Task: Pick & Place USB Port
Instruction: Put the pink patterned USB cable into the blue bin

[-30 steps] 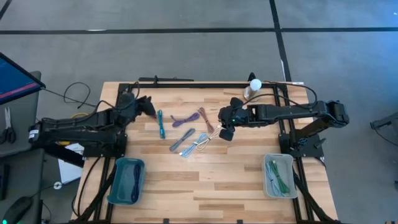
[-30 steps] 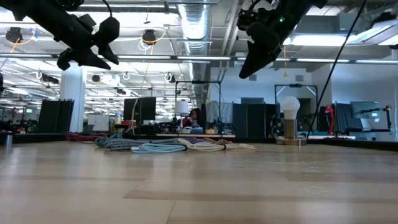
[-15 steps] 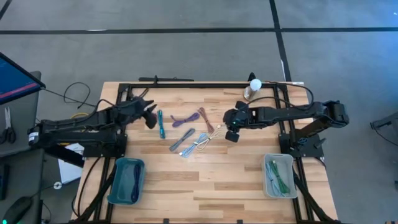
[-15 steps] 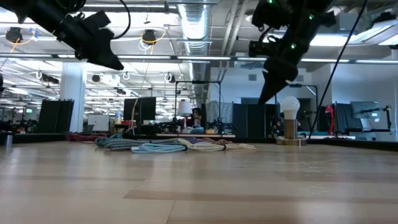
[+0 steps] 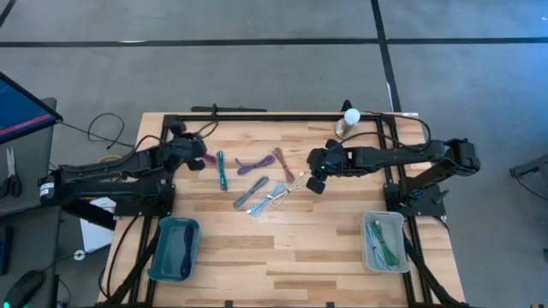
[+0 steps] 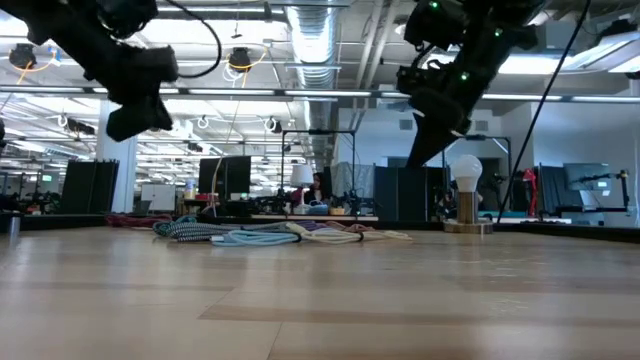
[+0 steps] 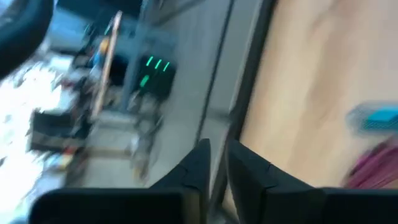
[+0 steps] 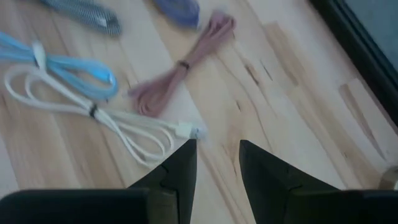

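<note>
Overhead, left gripper (image 5: 202,157), fingers nearly closed and gripping nothing, is hovering at the table's (image 5: 291,248) ten o'clock edge; right gripper (image 5: 313,183), slightly parted, is hanging beside the cables (image 5: 272,198), three o'clock.

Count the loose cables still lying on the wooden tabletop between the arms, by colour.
Teal bundled cable: 1
Purple bundled cable: 1
Reddish-brown bundled cable: 1
Grey braided cable: 1
Light blue flat cable: 1
White coiled cable: 1
Maroon cable: 1
Total: 7 loose cables on the table; those already in the two bins are not counted.
</note>
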